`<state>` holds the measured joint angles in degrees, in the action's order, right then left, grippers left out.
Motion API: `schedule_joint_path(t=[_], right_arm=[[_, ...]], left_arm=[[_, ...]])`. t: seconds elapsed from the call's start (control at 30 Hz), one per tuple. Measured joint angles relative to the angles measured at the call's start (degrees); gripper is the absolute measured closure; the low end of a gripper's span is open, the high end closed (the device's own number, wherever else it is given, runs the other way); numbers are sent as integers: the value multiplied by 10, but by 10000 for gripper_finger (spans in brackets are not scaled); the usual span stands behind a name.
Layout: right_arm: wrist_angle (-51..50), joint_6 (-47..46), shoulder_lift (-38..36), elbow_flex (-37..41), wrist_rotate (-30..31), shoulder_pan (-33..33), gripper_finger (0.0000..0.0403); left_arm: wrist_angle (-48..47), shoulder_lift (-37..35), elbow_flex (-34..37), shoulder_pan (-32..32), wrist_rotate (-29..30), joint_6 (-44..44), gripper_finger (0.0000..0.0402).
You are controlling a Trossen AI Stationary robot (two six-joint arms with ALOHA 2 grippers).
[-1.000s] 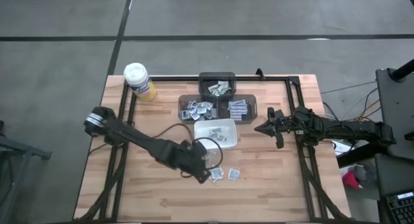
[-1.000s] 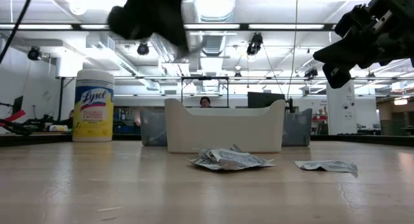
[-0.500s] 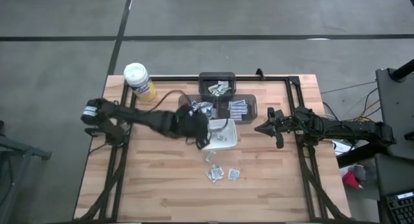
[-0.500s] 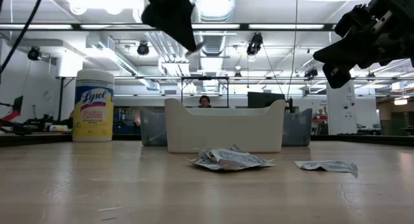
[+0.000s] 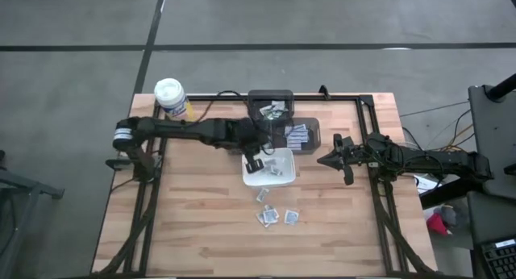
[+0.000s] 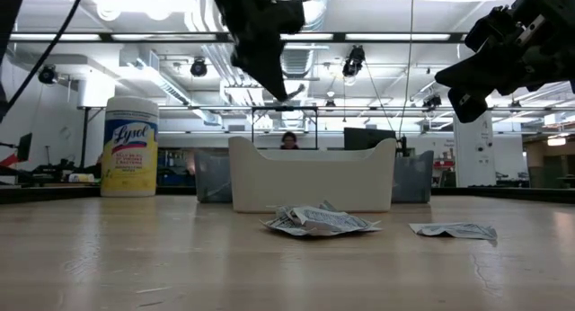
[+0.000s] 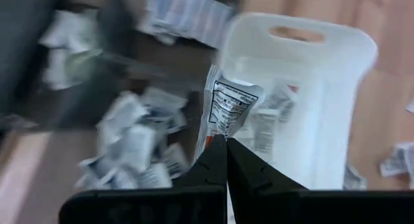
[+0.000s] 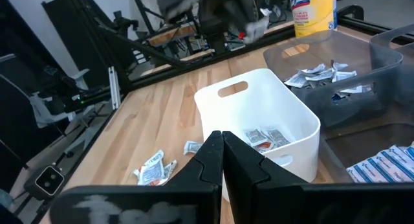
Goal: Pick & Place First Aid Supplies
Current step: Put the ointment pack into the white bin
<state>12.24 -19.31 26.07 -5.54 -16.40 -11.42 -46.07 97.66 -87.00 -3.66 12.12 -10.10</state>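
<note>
Lysol canister (image 6: 131, 146) stands left of white dish (image 6: 314, 181).

The wooden butcher-block table (image 5: 193, 222) stands on a grey concrete floor (image 5: 72, 37) crossed by dark seam lines, with a black metal frame (image 5: 150, 198) running along its edges. Beyond the table's far edge the room opens into a large workshop with a ceiling of exposed ducts and pipes (image 6: 296, 59), long strip lights (image 6: 135, 37) and hanging spot lamps (image 6: 356, 61). A person (image 6: 289, 141) shows far back in the room, near dark monitors (image 6: 368, 138), and black equipment with cables (image 5: 492, 110) stands on the floor beside the table.
</note>
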Motion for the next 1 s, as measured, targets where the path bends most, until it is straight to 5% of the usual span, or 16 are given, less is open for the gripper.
schedule_joint_path(t=[0.37, 1.0], right_arm=[[0, 0, 0, 0, 0, 0, 394], [0, 0, 0, 0, 0, 0, 394]], left_arm=[[30, 124, -26, 0, -121, 38, 401], [25, 220, -57, 0, -156, 28, 401]])
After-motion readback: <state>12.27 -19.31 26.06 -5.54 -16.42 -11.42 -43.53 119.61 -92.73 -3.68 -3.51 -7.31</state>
